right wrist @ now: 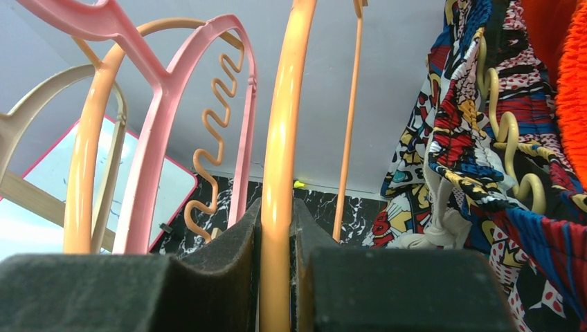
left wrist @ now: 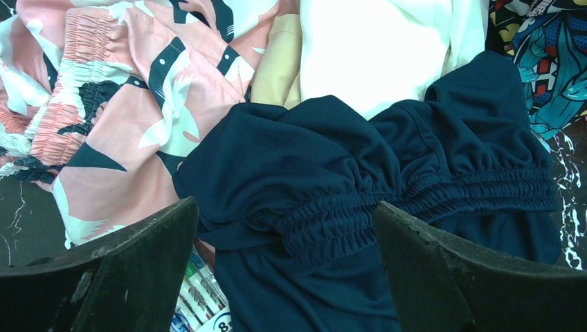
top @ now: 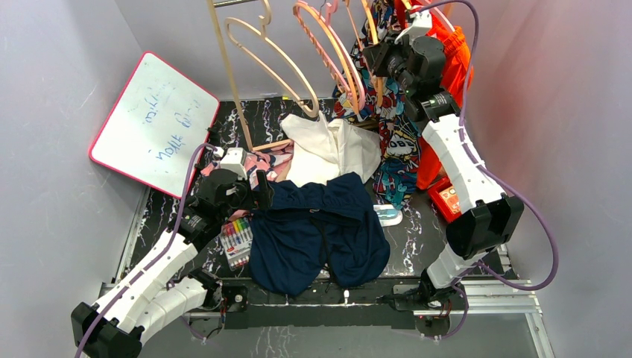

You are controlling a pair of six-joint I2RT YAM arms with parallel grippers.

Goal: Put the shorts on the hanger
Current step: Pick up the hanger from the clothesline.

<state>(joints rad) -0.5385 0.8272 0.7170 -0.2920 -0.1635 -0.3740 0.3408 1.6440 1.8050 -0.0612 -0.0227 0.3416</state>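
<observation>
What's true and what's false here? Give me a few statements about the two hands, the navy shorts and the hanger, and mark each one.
1. The right hand is closed on the orange-tan hanger. True.
2. The left hand grips the navy shorts. False: its jaws stand wide open above them, holding nothing.
3. The navy shorts lie on the table, not on the hanger. True.
4. The whiteboard leans on the right arm's side. False: it leans on the left arm's side.
</observation>
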